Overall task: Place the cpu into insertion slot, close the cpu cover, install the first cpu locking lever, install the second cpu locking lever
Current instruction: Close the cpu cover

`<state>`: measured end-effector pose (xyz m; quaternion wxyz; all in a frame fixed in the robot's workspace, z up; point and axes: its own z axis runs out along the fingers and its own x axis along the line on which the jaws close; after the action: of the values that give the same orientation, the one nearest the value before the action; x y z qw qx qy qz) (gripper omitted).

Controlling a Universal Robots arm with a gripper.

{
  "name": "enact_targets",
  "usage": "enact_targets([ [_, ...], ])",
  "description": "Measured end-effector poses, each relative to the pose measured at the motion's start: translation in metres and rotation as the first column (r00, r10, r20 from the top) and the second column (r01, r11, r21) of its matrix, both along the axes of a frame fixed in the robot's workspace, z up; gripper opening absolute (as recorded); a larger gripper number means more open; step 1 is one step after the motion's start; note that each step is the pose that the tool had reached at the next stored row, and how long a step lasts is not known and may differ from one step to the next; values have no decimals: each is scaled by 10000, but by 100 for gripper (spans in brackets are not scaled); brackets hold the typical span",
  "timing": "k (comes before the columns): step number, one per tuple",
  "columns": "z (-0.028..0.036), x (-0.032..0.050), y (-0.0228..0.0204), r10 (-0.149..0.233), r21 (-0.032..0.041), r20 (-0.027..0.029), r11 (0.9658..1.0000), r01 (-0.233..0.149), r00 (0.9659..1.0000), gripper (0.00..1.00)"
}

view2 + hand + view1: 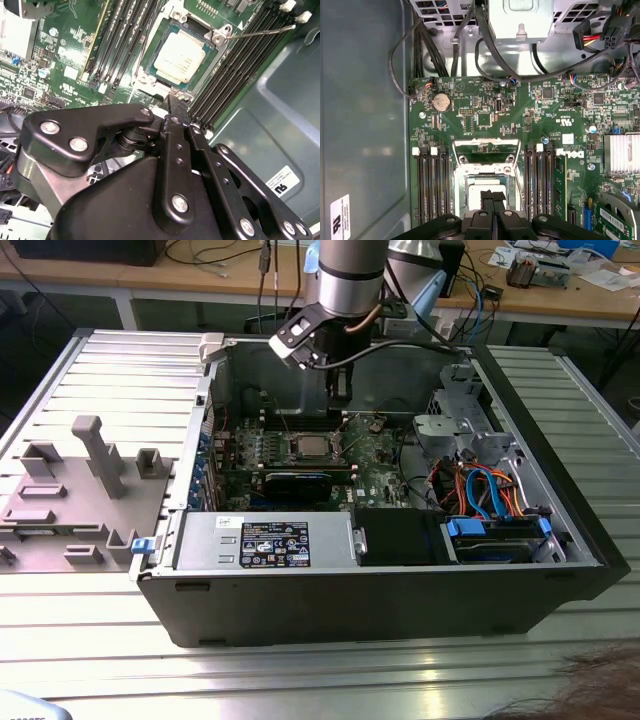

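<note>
With the fingers [486, 199] pressed together, empty, just over the cpu [180, 56] seated in the slot [461, 185], swing the apparently raised cover [487, 143] beyond them down squarely, without scraping the cpu.

cpu [178, 57] top: dull silver-grey metal, smooth. gripper [178, 102] links: matt black metal, shiny screw heads. Glossy green circuit board [470, 100]; surface [300, 680] ribbed bare metal.

The computer case [380, 610] is open on top, leaving free passage down to the insertion slot [291, 447], where the gripper [340, 392] hangs. Memory slots [431, 185] flank it on two sides, a thin lever [260, 32] juts beside it, and cables [480, 490] crowd the exterior view's right.
</note>
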<state>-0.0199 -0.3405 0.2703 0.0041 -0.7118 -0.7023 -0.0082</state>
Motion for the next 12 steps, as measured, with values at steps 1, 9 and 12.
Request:
enact_targets([
  [1, 0, 9, 0, -1, 0, 0, 10000, 1, 10000, 11],
  [9, 0, 80, 0, -1, 0, 0, 10000, 1, 10000, 11],
  [12, 0, 107, 0, 0, 1, 0, 10000, 0, 10000, 11],
])
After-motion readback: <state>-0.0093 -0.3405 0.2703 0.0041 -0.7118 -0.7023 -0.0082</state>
